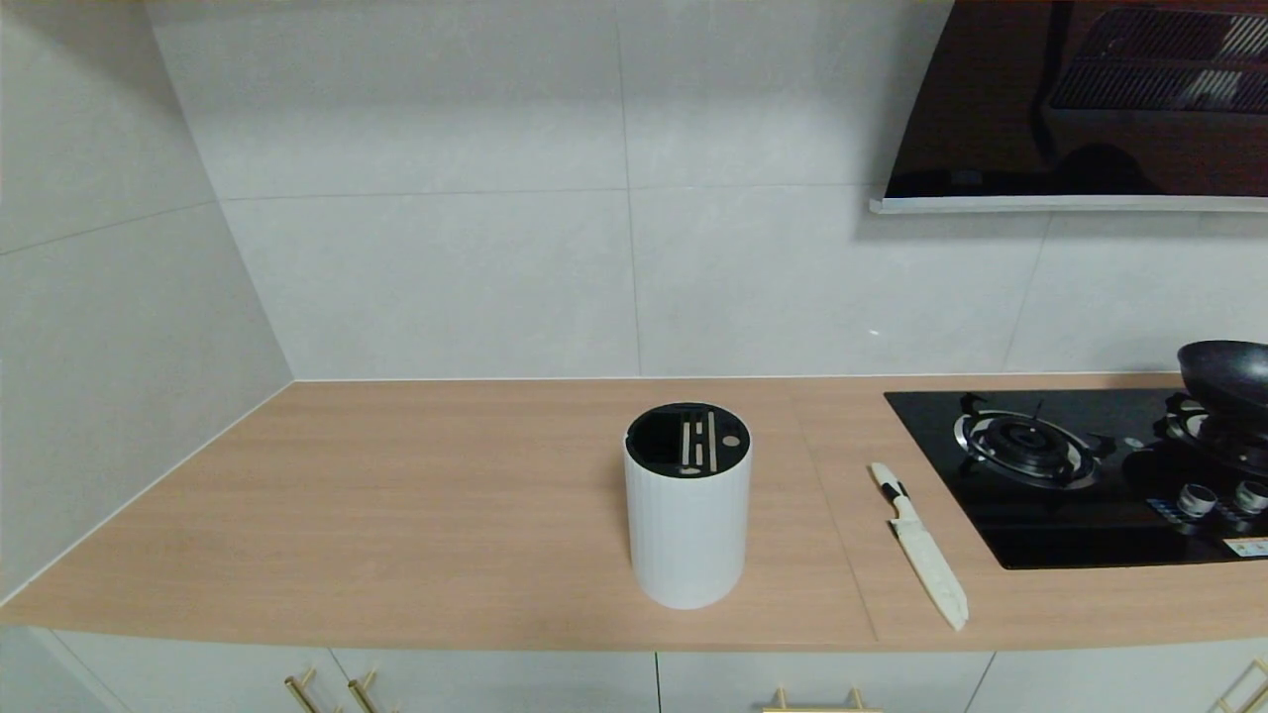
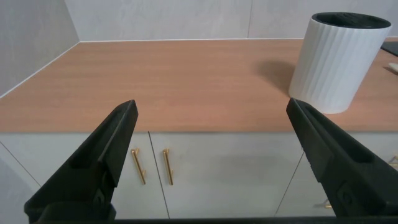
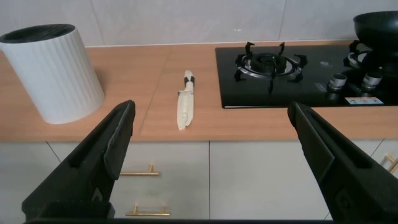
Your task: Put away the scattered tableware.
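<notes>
The knife (image 1: 918, 545) is lying flat on the wooden countertop (image 1: 396, 495), between the white holder (image 1: 686, 515) and the gas hob (image 1: 1080, 475). Its pale blade is pointing toward the counter's front edge, with the tip lying close to that edge. Its handle, carrying a black band, is pointing toward the tiled wall. The knife is lying just beside the hob's left edge without touching it, and it is lying apart from the holder.

The holder is standing upright near the middle of the counter. Its body is ribbed and cylindrical, and its black top is showing narrow slots beside one larger opening.

The left gripper (image 2: 211, 106) is hanging in front of the counter's front edge, facing the empty stretch left of the holder. Its fingers are standing wide apart and are gripping nothing. The right gripper (image 3: 210, 106) is hanging likewise in front of the counter, facing the knife and the hob, with its fingers spread equally wide and gripping nothing.

A dark wok (image 1: 1223, 371) is sitting on the hob's right burner. A black range hood (image 1: 1080, 109) is hanging above the hob. White cabinet doors with gold handles (image 1: 307, 688) are running below the counter
</notes>
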